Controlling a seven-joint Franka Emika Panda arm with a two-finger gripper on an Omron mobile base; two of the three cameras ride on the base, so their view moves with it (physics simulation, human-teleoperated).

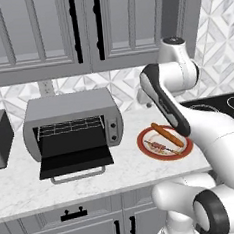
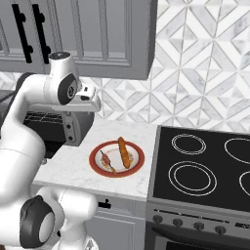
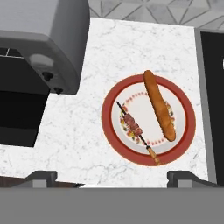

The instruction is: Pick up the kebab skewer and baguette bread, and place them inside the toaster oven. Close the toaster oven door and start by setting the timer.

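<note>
While the gripper (image 3: pixel 111 178) hangs with jaws spread wide and empty above the red-rimmed plate (image 3: pixel 112 131), the kebab skewer (image 3: pixel 135 130) and baguette bread (image 3: pixel 160 106) lie side by side on it (apart). Left of the plate, the toaster oven (image 1: pixel 68 112) stands partly cut off in the hand view, its door (image 1: pixel 76 163) dropped open.

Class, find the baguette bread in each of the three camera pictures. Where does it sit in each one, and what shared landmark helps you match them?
Left base view: baguette bread right of centre, on the plate's far side.
Right base view: baguette bread just below centre, on the plate's right half.
Hand view: baguette bread right of centre, running top to bottom.
Shared landmark: the red-rimmed plate under it.
</note>
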